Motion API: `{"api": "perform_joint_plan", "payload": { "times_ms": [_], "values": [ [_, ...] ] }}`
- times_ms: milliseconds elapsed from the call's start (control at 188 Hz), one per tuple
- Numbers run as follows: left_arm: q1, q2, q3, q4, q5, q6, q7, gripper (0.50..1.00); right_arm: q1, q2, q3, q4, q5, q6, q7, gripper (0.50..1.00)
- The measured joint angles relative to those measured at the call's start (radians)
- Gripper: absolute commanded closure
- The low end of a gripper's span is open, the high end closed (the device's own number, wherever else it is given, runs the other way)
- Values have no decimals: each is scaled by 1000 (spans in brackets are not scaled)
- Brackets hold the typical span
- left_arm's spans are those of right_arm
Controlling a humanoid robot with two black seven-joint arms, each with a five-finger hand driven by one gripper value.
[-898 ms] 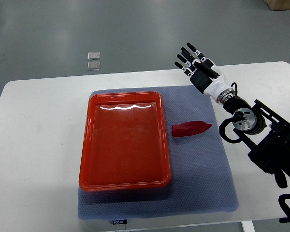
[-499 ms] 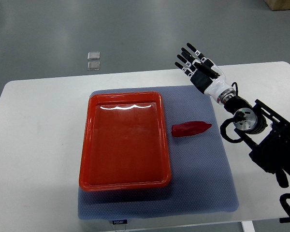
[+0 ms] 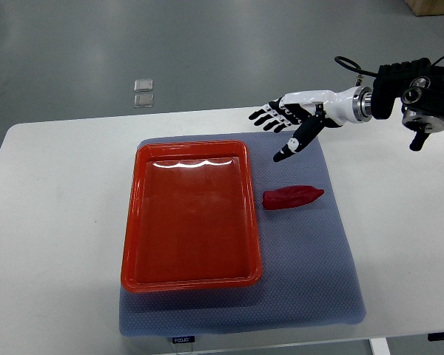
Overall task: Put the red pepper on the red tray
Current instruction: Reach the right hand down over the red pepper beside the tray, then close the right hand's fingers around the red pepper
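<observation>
A red pepper [image 3: 292, 197] lies on the blue-grey mat [image 3: 311, 266], just right of the red tray [image 3: 190, 275], tip pointing right. The tray sits on the mat's left half and holds nothing. My right hand [image 3: 285, 126] comes in from the right edge and hovers above the mat's far edge, behind the pepper. Its fingers are spread, the thumb pointing down toward the mat, and it holds nothing. The left arm does not show.
The mat lies on a white table [image 3: 52, 222]. Two small clear squares [image 3: 143, 92] lie on the grey floor beyond the table's far edge. A cardboard box corner [image 3: 433, 6] shows at the top right.
My right arm has swung from the lower right to reach in horizontally from the right edge; the hand has moved left and now hovers behind the pepper. Pepper and tray have not moved.
</observation>
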Motion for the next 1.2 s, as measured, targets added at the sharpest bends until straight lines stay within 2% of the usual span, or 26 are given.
{"api": "perform_joint_plan", "payload": {
  "times_ms": [101, 234, 579, 776, 866, 1201],
  "values": [
    [0, 0, 0, -1, 1, 0, 0, 500, 106, -12, -148, 95, -14, -3, -25, 581],
    [-1, 0, 0, -1, 1, -6, 0, 500, 131, 5, -214, 139, -28, -60, -36, 583],
    [-2, 0, -1, -1, 0, -11, 0, 500, 12, 49, -240, 135, -145, -253, -37, 587],
    [-2, 0, 0, 0, 0, -11, 1, 500, -40, 50, -241, 130, -200, -313, -39, 599],
    [-1, 0, 0, 0, 0, -11, 1, 500, -62, 50, -242, 124, -220, -339, -39, 630],
    [-1, 0, -1, 0, 0, -11, 1, 500, -109, 61, -242, 104, -246, -389, -39, 689]
  ]
}}
